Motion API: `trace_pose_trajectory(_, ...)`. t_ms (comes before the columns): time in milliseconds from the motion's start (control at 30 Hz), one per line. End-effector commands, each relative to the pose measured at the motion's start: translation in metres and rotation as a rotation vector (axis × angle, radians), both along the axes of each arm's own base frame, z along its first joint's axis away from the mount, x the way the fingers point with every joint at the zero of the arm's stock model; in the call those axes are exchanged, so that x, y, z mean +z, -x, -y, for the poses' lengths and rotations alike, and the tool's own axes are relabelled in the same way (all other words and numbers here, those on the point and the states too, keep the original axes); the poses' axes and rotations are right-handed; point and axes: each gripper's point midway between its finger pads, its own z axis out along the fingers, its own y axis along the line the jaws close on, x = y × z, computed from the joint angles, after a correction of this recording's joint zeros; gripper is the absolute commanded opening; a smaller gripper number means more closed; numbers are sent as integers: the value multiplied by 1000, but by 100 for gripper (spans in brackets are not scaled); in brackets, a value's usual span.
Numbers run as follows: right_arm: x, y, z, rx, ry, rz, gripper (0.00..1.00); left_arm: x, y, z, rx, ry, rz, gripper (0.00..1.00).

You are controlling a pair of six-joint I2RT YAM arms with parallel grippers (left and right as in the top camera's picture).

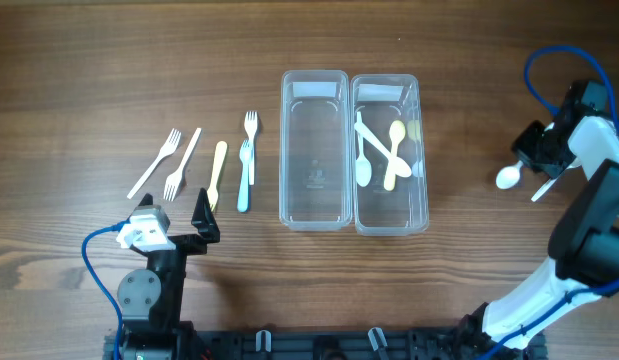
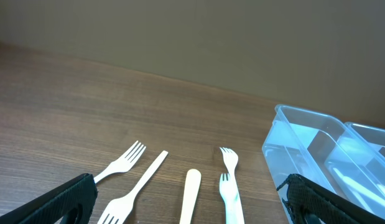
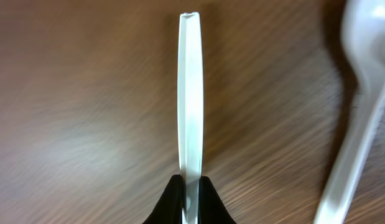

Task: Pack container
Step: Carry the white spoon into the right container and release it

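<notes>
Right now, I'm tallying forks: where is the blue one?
Overhead view: the blue fork lies left of centre, between the yellow utensil and the left container, beside a white fork.

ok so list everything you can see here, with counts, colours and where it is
clear containers: two, transparent, side by side mid-table; the left one empty
spoons: about three, white and cream, overlapping in the right container
white forks: three, white, left of the containers
blue fork: one, light blue, nearest the left container
cream utensil: one, cream, among the forks
white spoon: one, white, on the table by the right gripper
white utensil: one, white, gripped by its handle; type unclear
table: one, brown wood
left gripper: one, black, open, near the forks
right gripper: one, black, shut on the white utensil
</notes>
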Motion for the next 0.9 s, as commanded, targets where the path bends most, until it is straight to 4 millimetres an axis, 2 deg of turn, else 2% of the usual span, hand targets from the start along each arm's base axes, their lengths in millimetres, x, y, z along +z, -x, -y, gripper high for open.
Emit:
trace_pose_trajectory(0,82,-41,-40,159,-16,252,4,-1,1,0,4,15,-10,100)
trace_pose_trajectory(67,112,-48,-59,219,-9,330,4,-1,1,0,4,15,-10,100)
trace_pose_trajectory(100,134,-49,-73,257,3,378,4,-1,1,0,4,15,-10,100)
trace_pose_trajectory(133,154,-49,-89,298,7,425,4,-1,1,0,4,15,-10,100)
trace_pose_trajectory(233,197,-45,-129,396,0,530,4,-1,1,0,3,15,-11,100)
trace_pose_trajectory(300,218,-40,-156,462,0,584,4,-1,1,0,4,15,-10,100)
trace_pose_trajectory(367,228,-37,-179,522,-2,610,4,-1,1,0,4,15,-10,100)
trace_pose_trajectory(400,228,-35,-195,560,-9,607,4,-1,1,0,4,15,-10,100)
trace_pose_trajectory(467,222,-33,-212,599,-26,591,4,-1,1,0,4,15,-10,100)
trace_pose_trajectory(633,172,-30,-261,711,-80,474,4,-1,1,0,4,15,-10,100)
trace_pose_trajectory(800,120,-33,-291,784,-109,358,4,-1,1,0,3,15,-10,100)
trace_pose_trajectory(833,112,-34,-294,789,-113,341,6,-1,1,0,3,15,-10,100)
trace_pose_trajectory(867,107,-33,-296,792,-116,329,12,-1,1,0,4,15,-10,100)
